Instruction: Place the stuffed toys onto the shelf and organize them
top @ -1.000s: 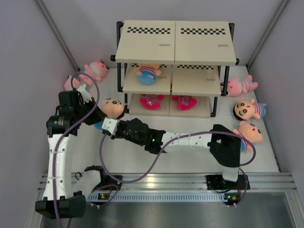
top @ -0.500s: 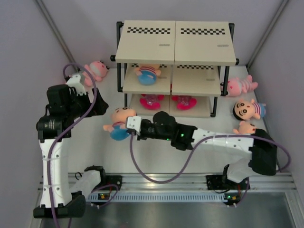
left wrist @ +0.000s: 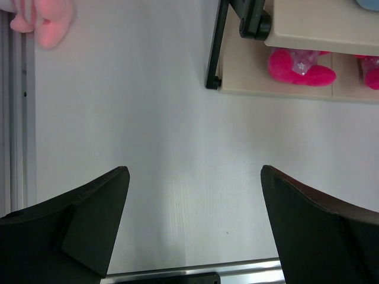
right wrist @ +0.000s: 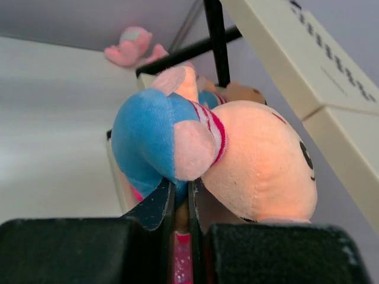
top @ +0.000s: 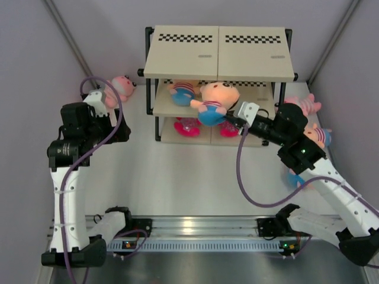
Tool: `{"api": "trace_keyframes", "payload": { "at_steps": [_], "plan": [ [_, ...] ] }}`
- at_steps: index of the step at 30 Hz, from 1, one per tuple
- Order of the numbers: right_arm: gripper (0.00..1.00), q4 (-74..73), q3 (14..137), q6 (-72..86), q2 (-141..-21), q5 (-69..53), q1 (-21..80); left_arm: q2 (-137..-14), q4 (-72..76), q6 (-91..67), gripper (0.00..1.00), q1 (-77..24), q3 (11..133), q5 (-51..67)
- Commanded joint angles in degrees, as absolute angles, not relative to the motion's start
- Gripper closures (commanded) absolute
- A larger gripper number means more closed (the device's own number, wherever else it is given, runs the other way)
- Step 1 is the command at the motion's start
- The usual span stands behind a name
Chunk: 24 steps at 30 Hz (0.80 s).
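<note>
I find the right gripper [right wrist: 180,189] pressed together on the blue bottoms of a held doll [top: 213,102]. The wrist view shows its fingers almost meeting, with a thin fold of plush between them. This doll hangs in front of the shelf [top: 249,59] at the level of the middle tier, its peach head under the front edge of the top board. From above I cannot tell whether it touches the middle board; it appears just clear of it.

The left gripper [left wrist: 194,173] stands wide apart and holds nothing, over bare table [top: 189,177] near the shelf's front left post. In the overhead view its fingers show to the right of its own wrist.

A second doll [top: 182,92] lies on the left half of the middle tier, its upper part cut off by the top board. The left magenta toy [top: 188,126] sits on the bottom tier. The right magenta toy [top: 230,129] beside it is largely covered by the held doll.

On the table left of the shelf lies a pink striped animal [top: 120,87], partly behind the left arm's cable. To the right lie another striped animal [top: 302,105] and a third doll [top: 317,136], the latter half hidden by the right arm.
</note>
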State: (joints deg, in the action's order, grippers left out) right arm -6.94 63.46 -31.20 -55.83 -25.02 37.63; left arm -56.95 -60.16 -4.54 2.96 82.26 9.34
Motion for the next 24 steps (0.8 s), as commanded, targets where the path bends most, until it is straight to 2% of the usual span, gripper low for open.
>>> {"api": "trace_keyframes", "payload": {
  "at_steps": [1,11,16,24],
  "plan": [
    [1.00,-12.48,65.74,-35.85,-60.37,-31.46,30.78,-57.48,-58.98,-4.04,0.01,2.99,82.96,8.70],
    [1.00,1.93,64.07,-38.32,-70.12,-33.66,22.59,-59.68,-58.45,-4.04,0.02,2.99,82.88,8.96],
    [1.00,-1.39,68.63,-39.72,-77.58,-39.80,19.26,-61.08,-57.92,-4.13,0.02,3.08,83.14,8.26],
    [0.99,-2.55,73.21,-43.68,-84.54,-42.45,18.54,-63.28,-57.39,-4.31,0.02,3.25,83.41,7.65]
  ]
}}
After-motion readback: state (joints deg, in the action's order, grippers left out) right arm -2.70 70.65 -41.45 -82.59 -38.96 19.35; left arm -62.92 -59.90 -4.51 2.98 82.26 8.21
